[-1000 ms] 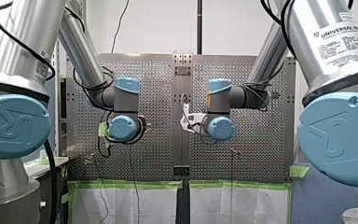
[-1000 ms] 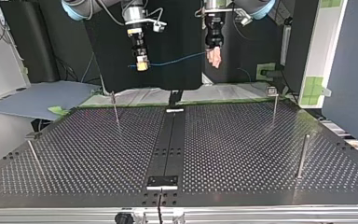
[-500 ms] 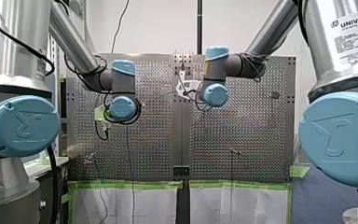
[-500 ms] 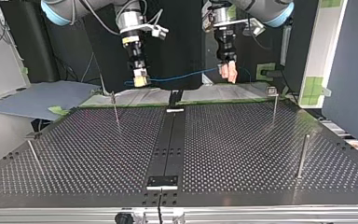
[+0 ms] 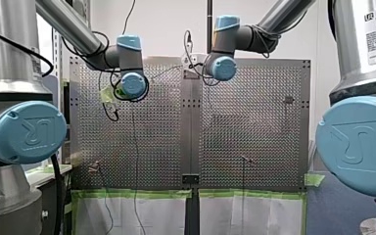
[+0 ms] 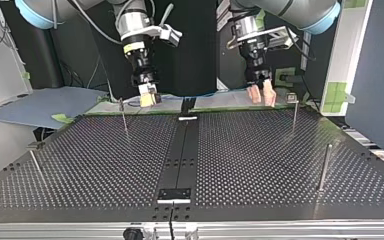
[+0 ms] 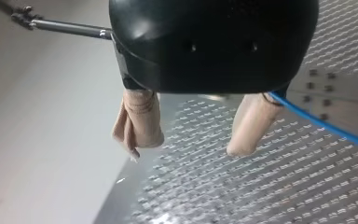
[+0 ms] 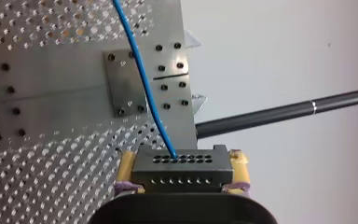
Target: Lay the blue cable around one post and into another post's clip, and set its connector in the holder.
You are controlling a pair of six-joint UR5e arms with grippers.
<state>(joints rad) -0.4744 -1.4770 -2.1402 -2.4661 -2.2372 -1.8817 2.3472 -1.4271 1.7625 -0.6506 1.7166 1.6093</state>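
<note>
Black perforated metal makes up the table [image 6: 280,165]. In the top view its whole near half lies between the camera and the grippers, which hang at its far edge. From the two sides, my left arm [image 5: 63,19] and my right arm [image 5: 284,12] reach to that far edge, one on each side of the centre strip [image 6: 180,150].

There my left gripper [image 6: 260,97] hangs with its beige fingers [image 7: 140,126] spread wide and nothing between them. Across the strip, my right gripper [image 6: 149,98] is clamped on the connector [image 8: 182,175].

Four thin posts [image 6: 325,167] stand upright near the side edges, well apart, with the broad middle of the table between them.

Yellow pads [image 8: 127,163] press the connector's two ends. The blue cable [image 8: 142,74] leaves its top face ahead of that gripper. In the left wrist view it passes just beside the outer face of one finger.
</note>
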